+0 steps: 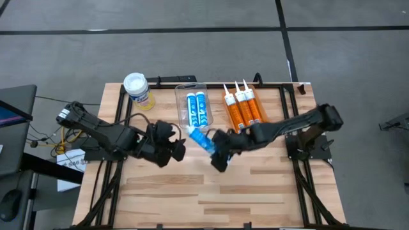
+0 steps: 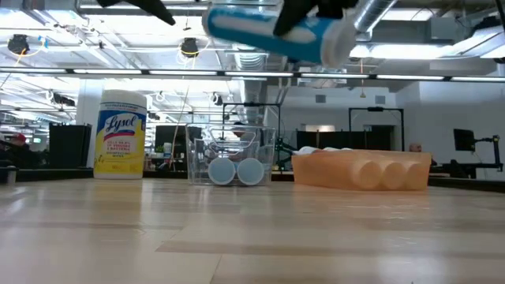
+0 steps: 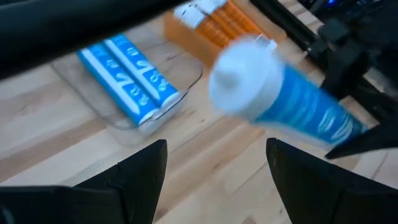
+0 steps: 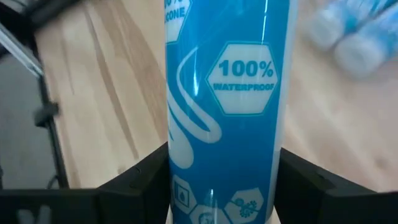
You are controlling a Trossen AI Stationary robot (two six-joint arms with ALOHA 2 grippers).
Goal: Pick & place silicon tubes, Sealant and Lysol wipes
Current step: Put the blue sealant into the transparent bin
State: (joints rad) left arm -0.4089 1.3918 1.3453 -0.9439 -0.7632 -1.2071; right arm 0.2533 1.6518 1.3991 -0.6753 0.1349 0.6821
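Note:
My right gripper [image 1: 219, 153] is shut on a blue silicone tube [image 1: 201, 139], held in the air over the table's middle, just near of a clear bin [image 1: 179, 108]. The tube's white end [image 3: 245, 81] points toward my left gripper [image 1: 174, 151], which is open and empty right beside it. Two more blue tubes [image 1: 197, 110] lie side by side in the bin. Three orange sealant tubes [image 1: 243, 108] lie together to the right of the bin. The Lysol wipes [image 1: 138, 90] canister stands upright at the far left, on its base. My right gripper pinches the blue tube's round body [image 4: 180, 168] between its two fingers, one on each side, away from the white end. The tube is lifted clear of the table and lies near level [image 2: 276, 31].
The black frame rails [image 1: 108, 128] run along the table's left, right and far edges. Bare wood [image 1: 211, 198] lies on the near half of the table.

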